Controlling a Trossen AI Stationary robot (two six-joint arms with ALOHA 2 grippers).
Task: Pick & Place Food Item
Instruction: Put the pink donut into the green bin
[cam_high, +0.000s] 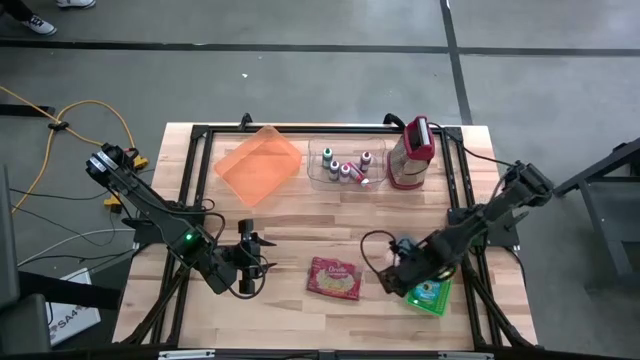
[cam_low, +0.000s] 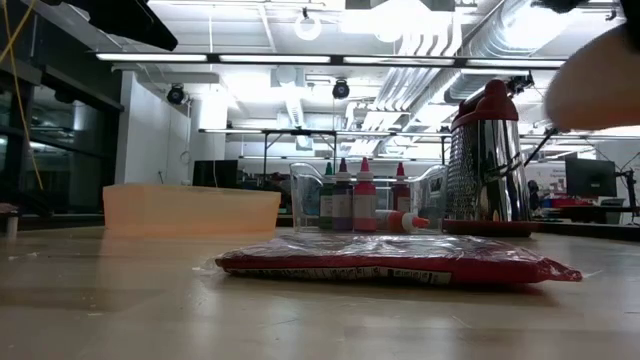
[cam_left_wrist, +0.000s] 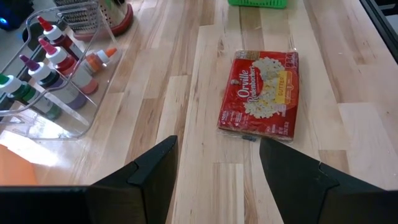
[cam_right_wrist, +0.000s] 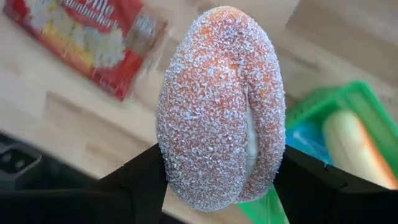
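A sugar-coated donut (cam_right_wrist: 221, 106) fills the right wrist view, with my right gripper (cam_right_wrist: 224, 186) shut on it, above the table between a red popcorn pack (cam_high: 334, 279) and a green basket (cam_high: 432, 296). From above, the gripper (cam_high: 398, 275) hides the donut. The popcorn pack (cam_left_wrist: 261, 93) lies flat on the wood. My left gripper (cam_left_wrist: 217, 180) stands open near the table's front left, pointing toward the pack with nothing between its fingers (cam_high: 252, 262). My right gripper pinches the donut between its two fingers, one on each opposite outer side (cam_right_wrist: 171, 168) of the ring. The fingers (cam_right_wrist: 305, 180) point down from above. The donut stands on edge, squeezed into an oval with its hole closed to a slit, clear of the table.
The green basket (cam_right_wrist: 348, 106) holds a pale yellow item (cam_right_wrist: 357, 143). At the back stand an orange tray (cam_high: 258, 164), a clear bin of small bottles (cam_high: 345, 167) and a metal grater with a red top (cam_high: 413, 153). Bare wood lies in the table's middle.
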